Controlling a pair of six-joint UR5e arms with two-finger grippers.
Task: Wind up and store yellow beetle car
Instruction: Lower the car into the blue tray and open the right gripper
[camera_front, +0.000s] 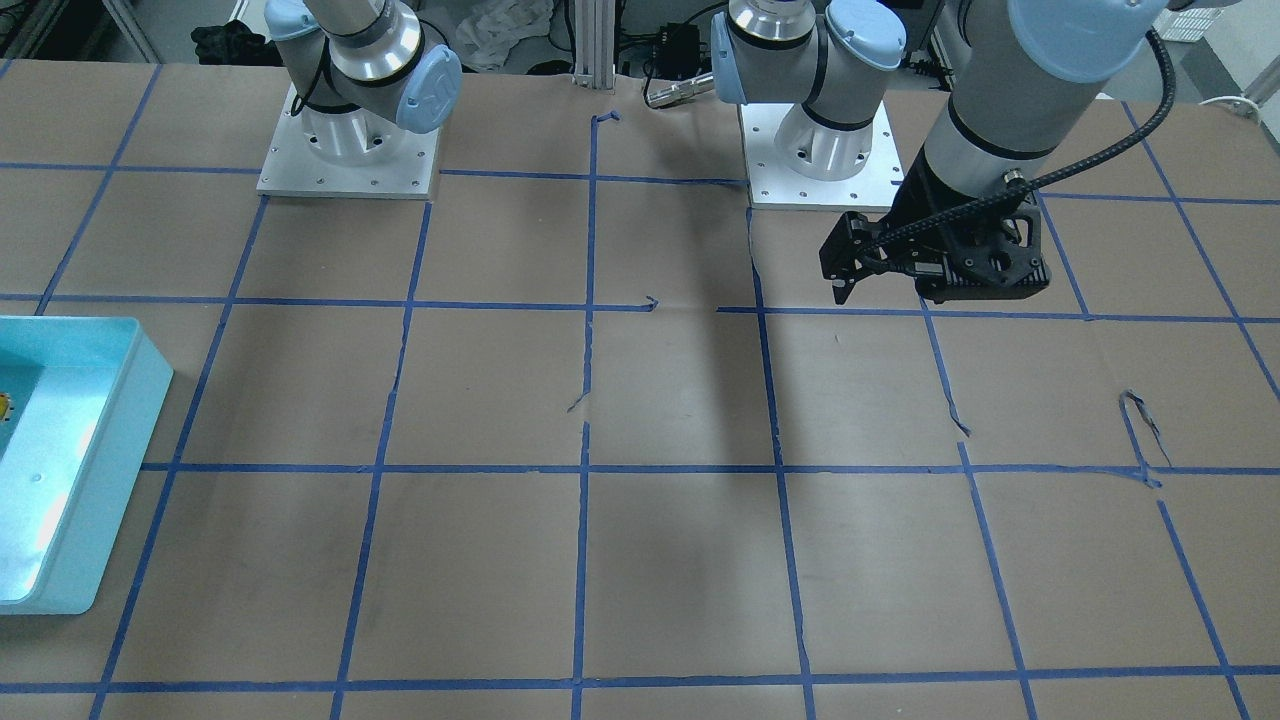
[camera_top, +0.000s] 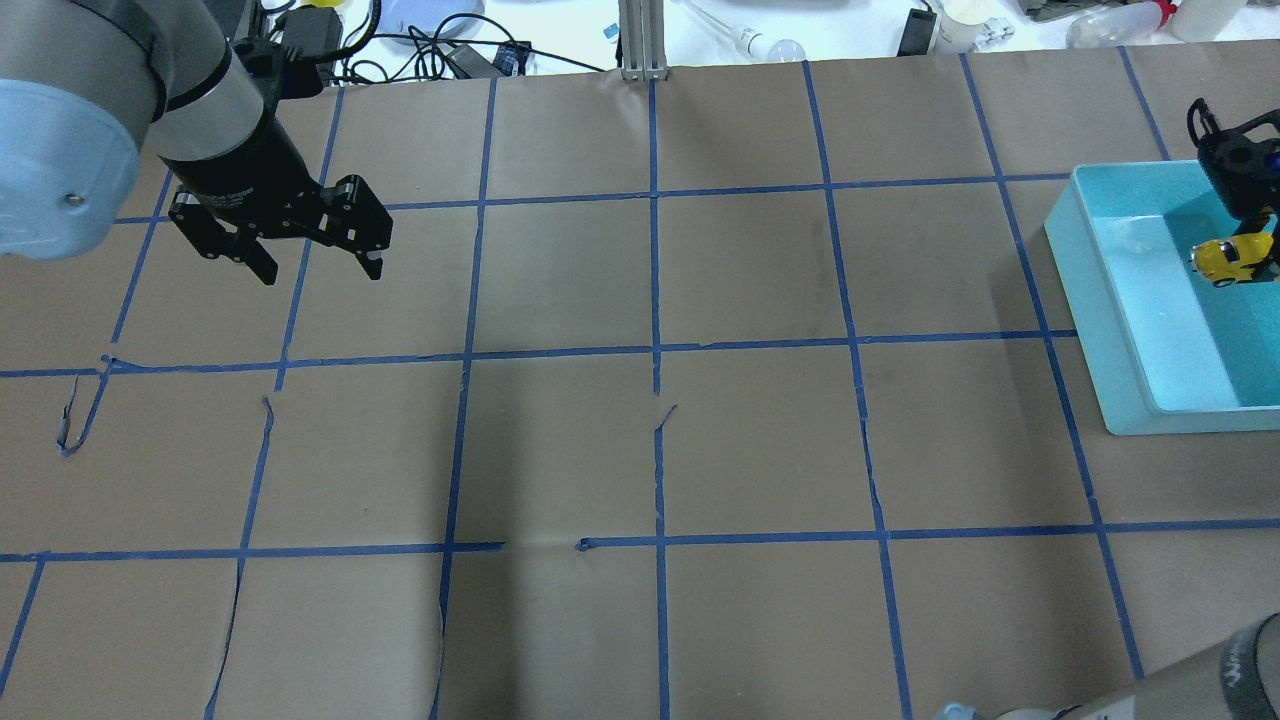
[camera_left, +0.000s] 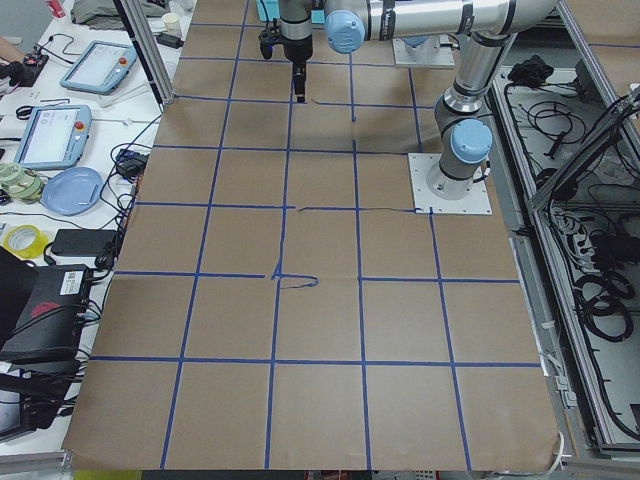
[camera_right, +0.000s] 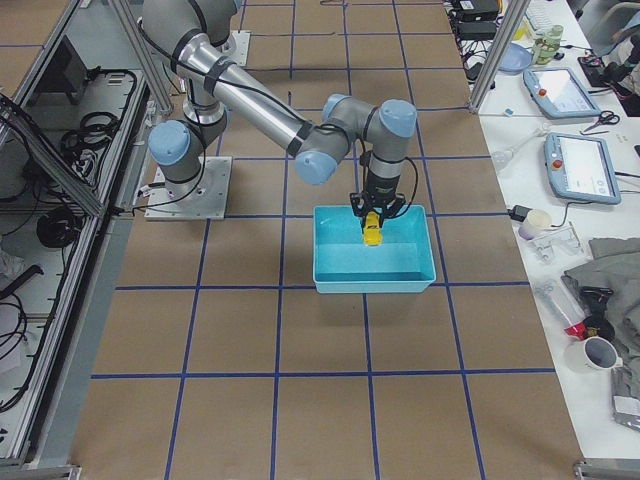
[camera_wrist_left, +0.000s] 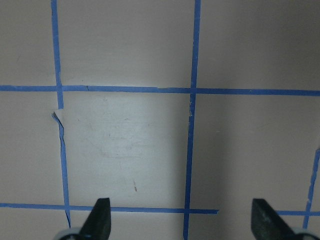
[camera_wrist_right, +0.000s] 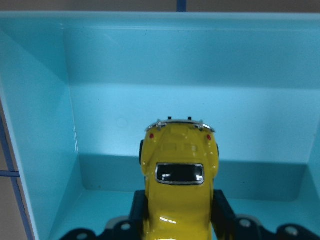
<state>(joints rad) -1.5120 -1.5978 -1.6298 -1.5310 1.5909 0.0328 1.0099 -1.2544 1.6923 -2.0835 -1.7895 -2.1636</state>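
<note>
- Over the turquoise bin (camera_top: 1095, 320) at the robot's right end of the table (camera_top: 760, 450), the right hand (camera_wrist_right: 180, 215) hangs with its 2 fingers closed against the flanks of the yellow beetle car (camera_wrist_right: 179, 165).
- The car's far end, with a silver bumper and 2 small red lights, points down toward the bin floor. It does not touch the floor.
- The left hand (camera_top: 321, 275) is spread wide and holds nothing, poised above bare table well away from the bin.
- The step in hand looks like the storing:
  - lower the car close to the floor near the bin's middle, away from the walls;
  - tip it toward level, so it lands on its wheels and not on its bumper;
  - open only a little and lift straight up.
- If the spring is wound, the car may run on release; the bin's 4 walls should stop it.
- The car is glossy and rounded with a dark window, so it is probably slippery. A grip low on the flatter flanks likely holds better than one on the curved roof.
- The bin is smooth, shiny plastic with straight walls and a flat floor. The table wears matte brown paper under a blue tape grid.
</note>
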